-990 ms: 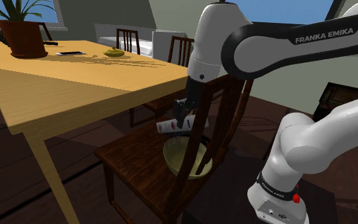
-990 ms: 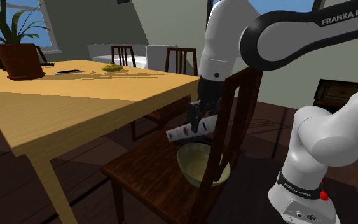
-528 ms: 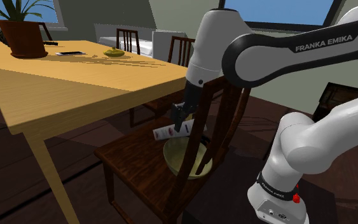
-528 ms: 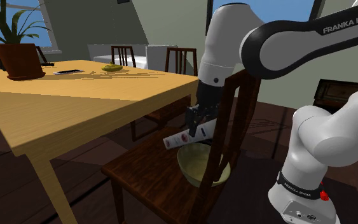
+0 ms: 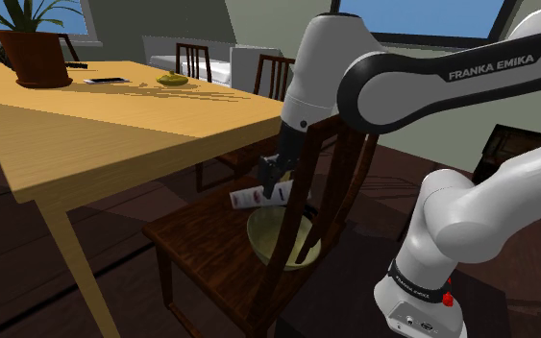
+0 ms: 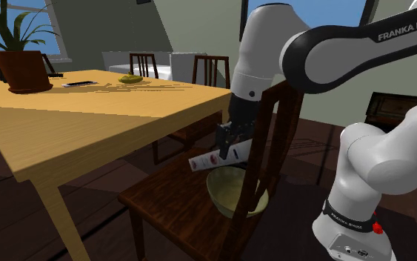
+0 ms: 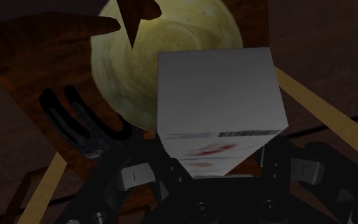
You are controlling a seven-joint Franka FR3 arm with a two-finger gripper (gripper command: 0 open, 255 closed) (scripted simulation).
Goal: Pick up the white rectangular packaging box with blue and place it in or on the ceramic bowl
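Observation:
My black gripper (image 5: 280,184) is shut on a white rectangular box (image 5: 255,198) with red marks, held tilted with its long end sticking out toward the table. The box (image 6: 215,157) hangs just above the rim of a pale yellow bowl (image 5: 280,240) that stands on a dark wooden chair seat (image 5: 196,240). In the wrist view the box (image 7: 219,89) is clasped between the fingers (image 7: 138,175) of my gripper (image 7: 219,167) and partly covers the bowl (image 7: 142,57) beneath it. From the second exterior camera the gripper (image 6: 232,142) is over the bowl (image 6: 232,189).
The chair's back slats (image 5: 321,202) rise right beside the gripper and the bowl. A light wooden table (image 5: 95,125) carries a potted plant (image 5: 33,53), a phone (image 5: 105,81) and a small yellow dish (image 5: 172,79). More chairs (image 5: 193,60) stand behind it.
The gripper has carried the box a little lower and toward the shoulder view's left, closer to the bowl's rim. In the last half second it has hardly moved.

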